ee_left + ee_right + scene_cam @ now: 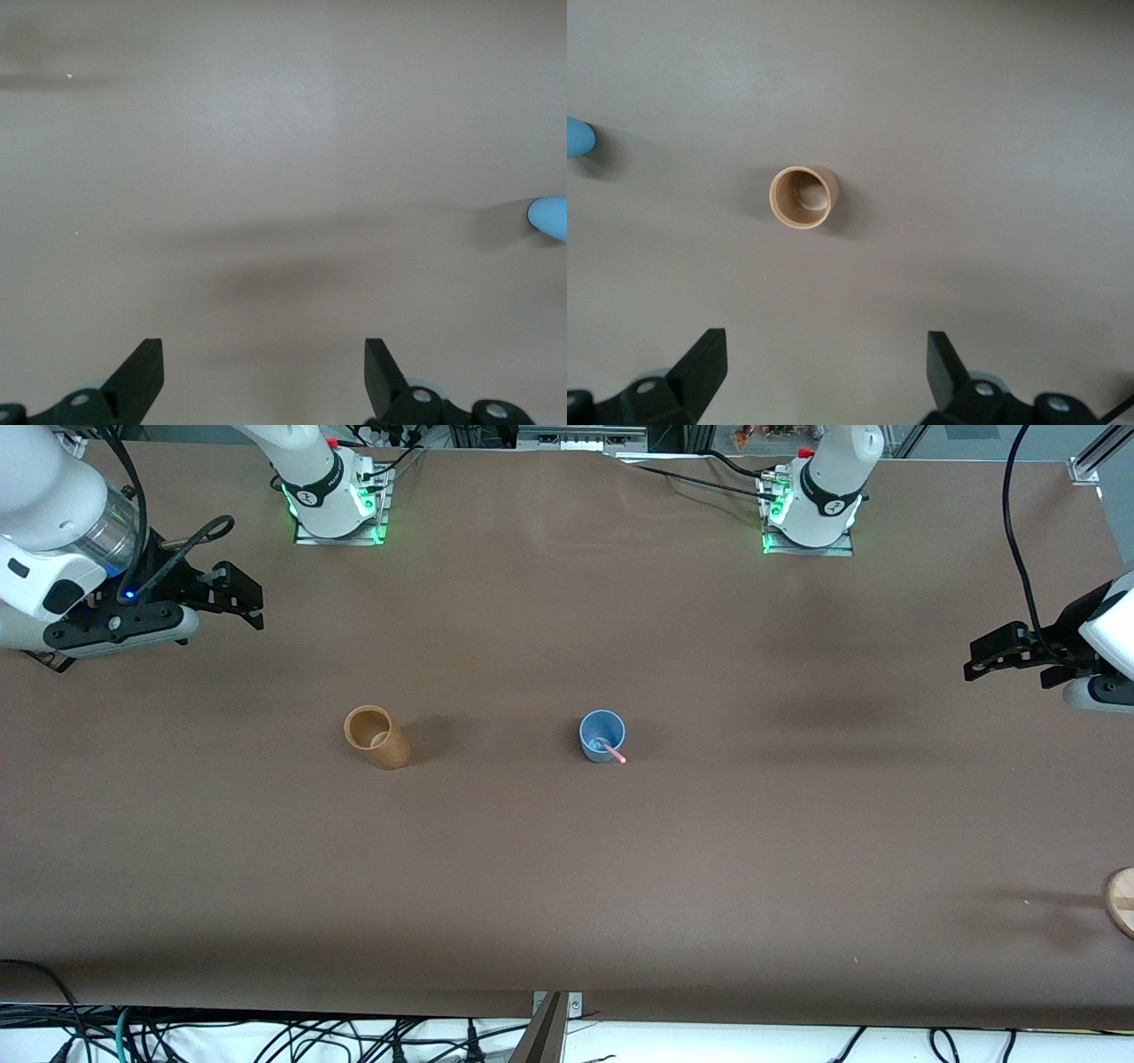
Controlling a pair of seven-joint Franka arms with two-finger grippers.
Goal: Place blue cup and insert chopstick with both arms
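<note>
Chopstick (613, 751) leans inside the blue cup (602, 734), its pink tip poking over the rim toward the front camera, and the cup stands upright mid-table beside the tan cup (376, 736), so I judge the placing and inserting done. My left gripper (997, 657) hangs empty, fingers spread, over bare table (567, 886) at my left arm's end. My right gripper (237, 593), also spread and holding nothing, waits over its own end, looking down on the tan cup.
</note>
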